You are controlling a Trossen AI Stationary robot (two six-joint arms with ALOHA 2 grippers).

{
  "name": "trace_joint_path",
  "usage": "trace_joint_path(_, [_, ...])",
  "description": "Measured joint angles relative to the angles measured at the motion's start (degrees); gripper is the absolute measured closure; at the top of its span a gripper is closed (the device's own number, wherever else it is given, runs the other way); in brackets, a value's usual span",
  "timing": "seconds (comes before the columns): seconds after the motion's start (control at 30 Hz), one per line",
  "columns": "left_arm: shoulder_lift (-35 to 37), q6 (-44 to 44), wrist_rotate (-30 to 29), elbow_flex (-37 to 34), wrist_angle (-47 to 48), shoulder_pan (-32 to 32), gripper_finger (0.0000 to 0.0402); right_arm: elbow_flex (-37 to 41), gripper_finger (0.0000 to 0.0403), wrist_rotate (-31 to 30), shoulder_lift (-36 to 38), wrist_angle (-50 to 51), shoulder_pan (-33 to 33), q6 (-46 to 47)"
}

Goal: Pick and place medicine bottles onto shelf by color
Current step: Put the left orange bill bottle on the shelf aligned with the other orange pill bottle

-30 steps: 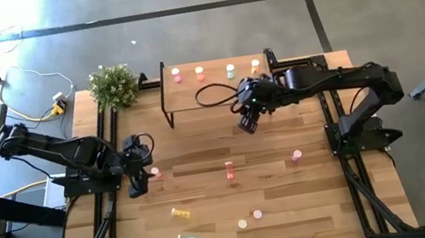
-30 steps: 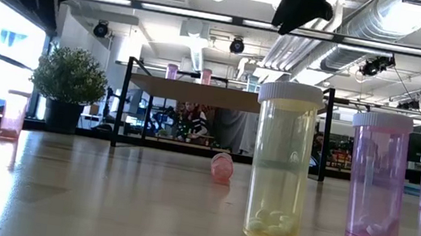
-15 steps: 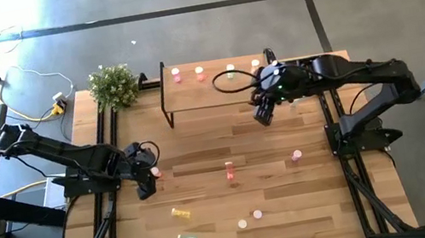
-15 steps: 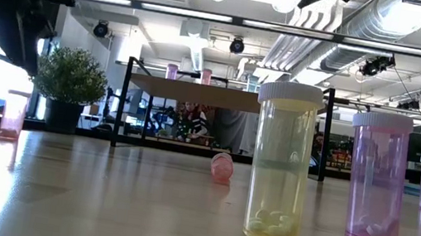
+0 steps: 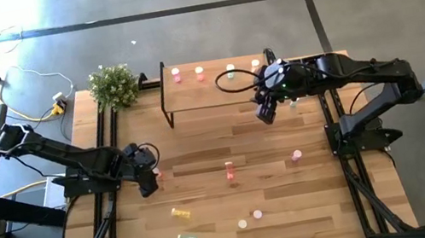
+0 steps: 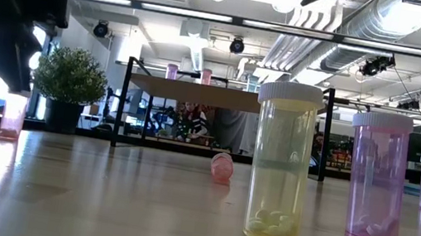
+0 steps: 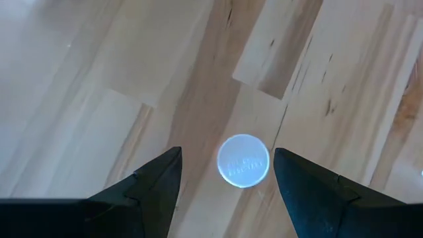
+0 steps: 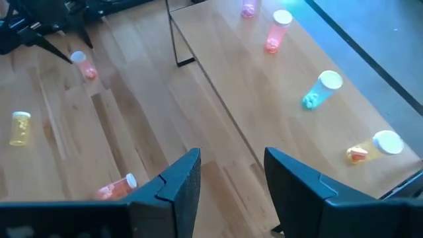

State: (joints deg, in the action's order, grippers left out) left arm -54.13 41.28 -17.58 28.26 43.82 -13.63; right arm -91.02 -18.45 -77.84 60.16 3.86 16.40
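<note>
L gripper (image 7: 227,173) spread wide directly above pink bottle (image 7: 244,160), cap centred betw. fingers, apparently lined up for grab; R gripper (image 8: 228,173) spread, empty.

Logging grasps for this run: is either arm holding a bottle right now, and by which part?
Nothing is held. The left gripper is open, its jaws on either side of a pink bottle's cap without touching it. The right gripper is open and empty in front of the shelf.
</note>
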Motion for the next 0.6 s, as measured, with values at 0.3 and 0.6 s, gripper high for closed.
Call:
trace_joint_path(0.3, [0.0, 1.4, -0.4, -1.5, -2.0, 0.0, 0.0172, 0.0, 0.0244, -0.7, 0.0, 0.0, 0.0, 0.0])
trace_joint_path(0.6, [0.0, 0.5, -0.6, -1.5, -2.3, 0.0, 0.0213, 0.0, 0.0244, -0.7, 0.0, 0.0, 0.0, 0.0])
